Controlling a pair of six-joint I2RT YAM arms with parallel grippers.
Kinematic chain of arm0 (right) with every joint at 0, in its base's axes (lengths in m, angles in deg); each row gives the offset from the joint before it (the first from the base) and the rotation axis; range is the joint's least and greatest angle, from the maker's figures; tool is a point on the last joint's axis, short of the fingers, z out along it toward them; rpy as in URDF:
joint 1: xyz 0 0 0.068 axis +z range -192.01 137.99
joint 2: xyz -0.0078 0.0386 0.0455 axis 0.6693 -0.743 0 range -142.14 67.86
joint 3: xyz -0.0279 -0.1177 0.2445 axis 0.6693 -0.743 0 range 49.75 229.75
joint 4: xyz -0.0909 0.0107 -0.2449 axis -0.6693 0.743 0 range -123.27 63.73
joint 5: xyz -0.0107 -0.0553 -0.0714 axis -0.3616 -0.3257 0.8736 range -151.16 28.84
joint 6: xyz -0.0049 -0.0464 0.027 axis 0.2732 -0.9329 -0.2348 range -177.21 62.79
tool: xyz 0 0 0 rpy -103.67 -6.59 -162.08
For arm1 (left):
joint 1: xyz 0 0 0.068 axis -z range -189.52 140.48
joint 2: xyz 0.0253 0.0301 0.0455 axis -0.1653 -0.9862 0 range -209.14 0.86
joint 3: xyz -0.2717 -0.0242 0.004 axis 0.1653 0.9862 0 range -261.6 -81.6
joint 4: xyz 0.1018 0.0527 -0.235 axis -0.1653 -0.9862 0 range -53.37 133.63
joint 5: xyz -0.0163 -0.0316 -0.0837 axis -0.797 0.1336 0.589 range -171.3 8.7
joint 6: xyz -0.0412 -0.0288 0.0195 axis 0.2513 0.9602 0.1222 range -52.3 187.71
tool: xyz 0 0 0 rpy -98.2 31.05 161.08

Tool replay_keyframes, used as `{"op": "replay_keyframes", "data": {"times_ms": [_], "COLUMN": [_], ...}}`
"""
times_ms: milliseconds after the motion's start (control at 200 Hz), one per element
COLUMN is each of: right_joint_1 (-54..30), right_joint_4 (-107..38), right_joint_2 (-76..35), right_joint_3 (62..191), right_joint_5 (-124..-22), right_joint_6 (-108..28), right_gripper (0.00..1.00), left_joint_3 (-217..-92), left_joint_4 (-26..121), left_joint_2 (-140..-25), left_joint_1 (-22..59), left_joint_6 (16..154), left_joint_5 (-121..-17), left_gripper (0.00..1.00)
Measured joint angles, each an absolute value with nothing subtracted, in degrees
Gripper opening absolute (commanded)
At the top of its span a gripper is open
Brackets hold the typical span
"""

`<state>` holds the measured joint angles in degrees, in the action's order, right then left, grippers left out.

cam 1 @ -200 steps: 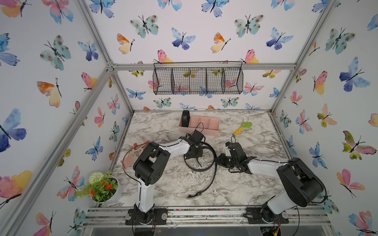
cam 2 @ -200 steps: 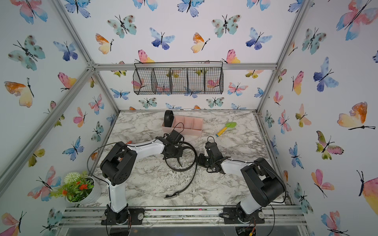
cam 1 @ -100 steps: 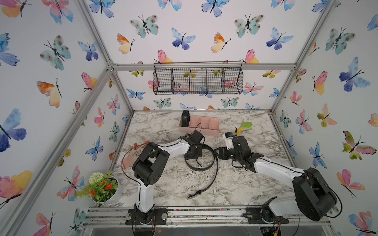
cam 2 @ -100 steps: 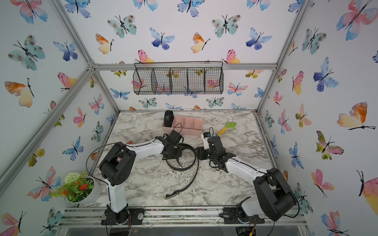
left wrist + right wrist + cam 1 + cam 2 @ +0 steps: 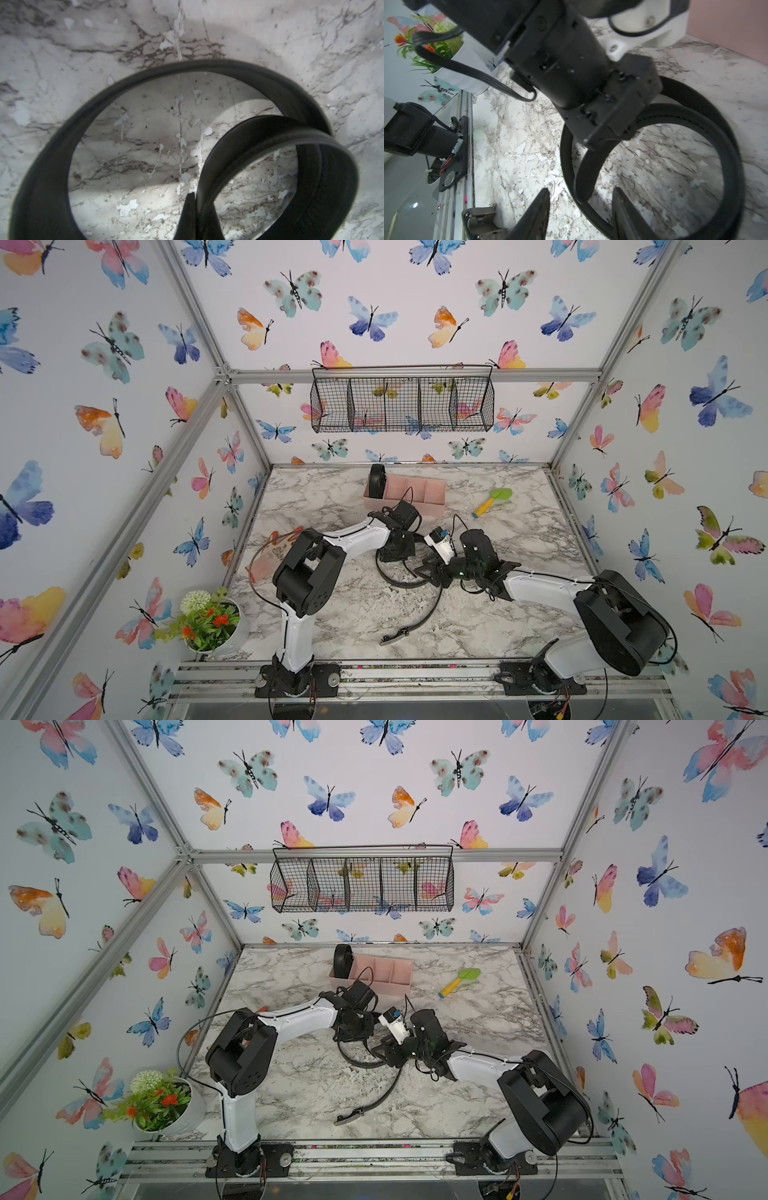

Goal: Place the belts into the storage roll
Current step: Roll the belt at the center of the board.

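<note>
**A:** What's the biggest thing in there?
**B:** The marble table, and a black wire basket hanging on the far wall above it.
**A:** Where's the storage roll?
**B:** The pink storage roll sits at the far middle of the table. A rolled belt stands on edge in its left end compartment, poking above the rim.
**A:** And the other one?
**B:** The loose belt is mid-table, nearer than the tray. It is curled into loops standing on edge, and its tail trails toward the near edge, where the buckle lies flat.
**A:** Left gripper?
**B:** The left gripper is pinched tight on the inner end of that belt.
**A:** Right?
**B:** The right gripper reaches in low from the right. Its jaws are partly apart and nothing is between them.
**A:** Anything smaller?
**B:** A white flower pot is at the near left corner. A green-and-yellow toy shovel lies to the right of the tray
</note>
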<state>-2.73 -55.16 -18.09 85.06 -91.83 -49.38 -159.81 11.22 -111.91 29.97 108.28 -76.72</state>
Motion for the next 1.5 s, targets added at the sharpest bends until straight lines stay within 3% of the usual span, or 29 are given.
{"op": "replay_keyframes", "data": {"times_ms": [611, 821, 1186, 1302, 1502], "right_joint_1": [-0.3, 0.2, 0.4, 0.5, 0.5], "right_joint_4": [-61.0, -62.1, -63.7, -63.7, -63.8], "right_joint_2": [-23.2, -26.1, -26.8, -26.9, -27.1], "right_joint_3": [82.5, 82.5, 82.5, 82.6, 82.7], "right_joint_5": [-87.8, -86.2, -85.6, -85.5, -85.2], "right_joint_6": [-49.3, -48.9, -47.8, -47.7, -47.4], "right_gripper": [0.41, 0.29, 0.31, 0.27, 0.10], "left_joint_3": [-161.4, -161.4, -161.3, -161.1, -160.7], "left_joint_4": [10.5, 11.3, 11.6, 11.8, 12.8], "left_joint_2": [-114.4, -114.6, -114.7, -114.7, -114.8], "left_joint_1": [29.9, 29.9, 29.9, 29.9, 29.8], "left_joint_6": [109.5, 109.6, 109.6, 109.6, 109.4], "left_joint_5": [-73.9, -72.6, -72.3, -72.3, -72.0], "left_gripper": [0.00, 0.00, 0.00, 0.00, 0.00]}}
